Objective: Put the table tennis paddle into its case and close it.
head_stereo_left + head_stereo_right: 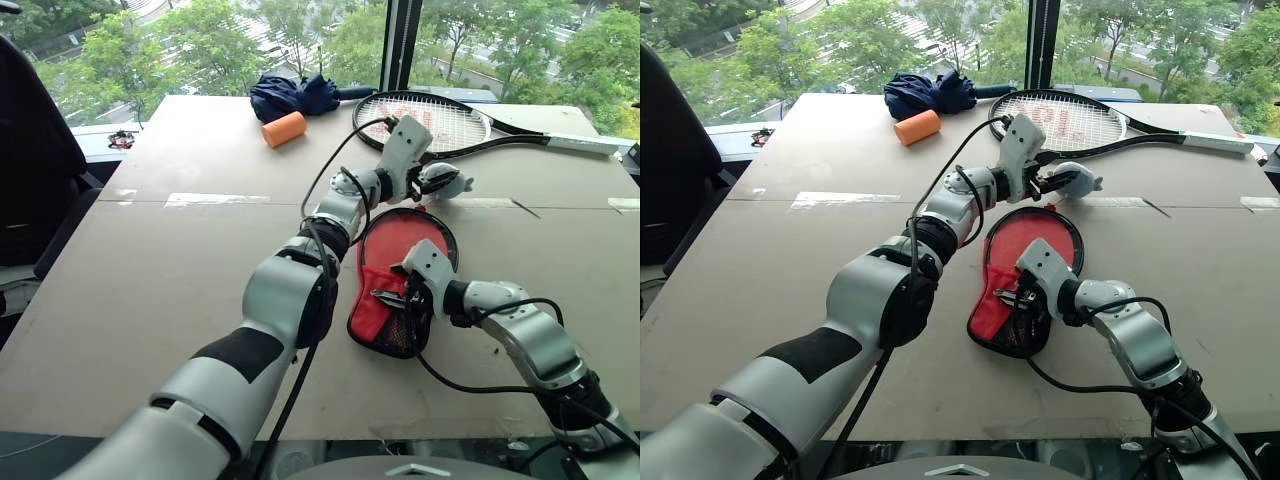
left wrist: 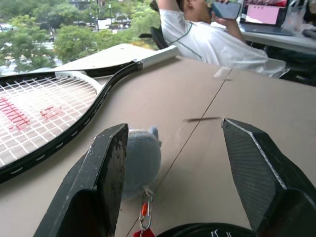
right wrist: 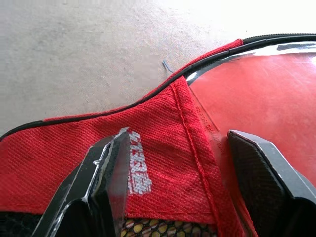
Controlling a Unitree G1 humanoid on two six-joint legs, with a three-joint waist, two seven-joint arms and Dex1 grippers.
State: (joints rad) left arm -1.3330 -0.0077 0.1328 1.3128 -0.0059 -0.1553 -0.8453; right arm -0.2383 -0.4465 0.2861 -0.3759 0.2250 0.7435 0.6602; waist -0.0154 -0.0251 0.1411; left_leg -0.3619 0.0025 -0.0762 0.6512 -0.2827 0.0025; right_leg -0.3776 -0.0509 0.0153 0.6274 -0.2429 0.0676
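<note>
- I see the case point(image 1: 400, 290) lying flat on the bench point(image 1: 160, 280), in front of the racket point(image 1: 430, 120).
- The paddle point(image 1: 1040, 240) is inside the case; its red face shows through the clear side.
- My left gripper point(image 1: 1055, 185) hangs just past the round end of the case, its jaws spread wide and holding nothing.
- The fish charm point(image 2: 140, 158) sits on the bench beside one left finger point(image 2: 106, 173); I cannot tell if they touch. A short chain runs from it toward the case.
- My right gripper point(image 3: 173, 182) is down at the handle end of the case, jaws apart over the red fabric with the white logo point(image 3: 140, 173); I cannot tell whether they pinch it.
- A folded umbrella point(image 1: 295, 95) and an orange roll point(image 1: 285, 129) lie at the far side.
- A person point(image 2: 207, 34) sits beyond the bench, in the left wrist view.
</note>
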